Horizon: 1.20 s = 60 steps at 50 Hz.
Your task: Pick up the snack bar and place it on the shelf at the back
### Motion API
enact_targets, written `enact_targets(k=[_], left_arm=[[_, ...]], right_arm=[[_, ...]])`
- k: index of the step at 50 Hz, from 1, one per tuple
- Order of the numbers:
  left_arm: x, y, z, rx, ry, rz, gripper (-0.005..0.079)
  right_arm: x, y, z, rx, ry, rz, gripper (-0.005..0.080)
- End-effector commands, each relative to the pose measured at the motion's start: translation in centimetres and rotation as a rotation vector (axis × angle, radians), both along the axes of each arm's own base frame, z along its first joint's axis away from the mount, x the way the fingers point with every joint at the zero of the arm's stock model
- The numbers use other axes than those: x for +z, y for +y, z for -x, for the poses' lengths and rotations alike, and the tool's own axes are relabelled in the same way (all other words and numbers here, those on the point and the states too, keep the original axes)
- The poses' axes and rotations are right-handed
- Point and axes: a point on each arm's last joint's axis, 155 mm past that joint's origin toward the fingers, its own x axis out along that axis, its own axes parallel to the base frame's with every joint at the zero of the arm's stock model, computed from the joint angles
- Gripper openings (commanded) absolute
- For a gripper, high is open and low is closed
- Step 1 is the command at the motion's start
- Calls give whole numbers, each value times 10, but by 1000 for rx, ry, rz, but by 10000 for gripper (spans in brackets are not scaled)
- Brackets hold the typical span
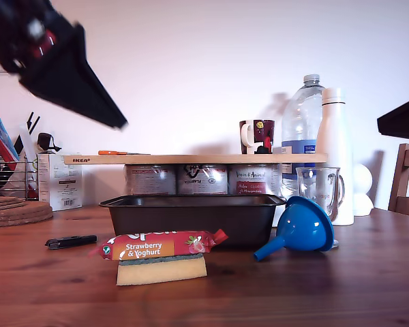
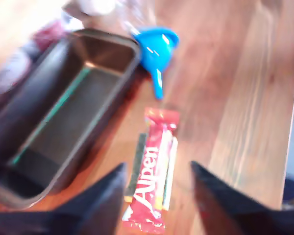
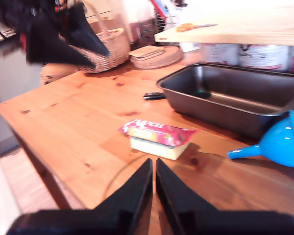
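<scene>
The red-orange snack bar (image 1: 160, 245) lies flat on top of a yellow sponge (image 1: 161, 270) at the front of the wooden table. My first gripper (image 1: 112, 117) hangs high at the exterior view's upper left. Its wrist view looks down on the snack bar (image 2: 152, 161), and my first gripper (image 2: 157, 165) is open with nothing between its fingers. My second gripper (image 3: 153, 166) is shut on nothing and sits well short of the snack bar (image 3: 157, 131). The shelf (image 1: 191, 159) is a light plank resting on cans behind the dark baking tin (image 1: 191, 218). The shelf (image 3: 245, 27) also shows in the second wrist view.
A blue funnel (image 1: 303, 228) lies just toward the exterior view's right of the bar. A mug (image 1: 257, 136) and an orange tool (image 1: 112, 152) sit on the shelf. Bottles and a glass cup (image 1: 322, 191) stand at the back right. A black object (image 1: 69, 241) and cork mats (image 1: 13, 210) lie at the left.
</scene>
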Motion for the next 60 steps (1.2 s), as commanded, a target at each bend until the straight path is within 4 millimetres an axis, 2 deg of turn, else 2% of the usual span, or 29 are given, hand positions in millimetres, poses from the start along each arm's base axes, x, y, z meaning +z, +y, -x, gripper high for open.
enact_targets(k=[1,21,40,50,60], left_arm=[[1,-4,-4,-17,-6,-6,692],[-42,-15,-21,-52,89,-94,692],[-76,-22,-29,-63,179,-138,690],[-95,-24,-32,-64,223,-163,637],[-104,-26,-34,-64,236,-170,635]], right_arm=[[-4,0,-1,-3,-1,3,-13],[-4,-2,-3,-21,-2,6,-13],[-4,-2,-3,-22,-3,6,-13],[-4,-2,-3,-22,-3,7,-13],[-4,-2,-3,-21,-5,8,-13]])
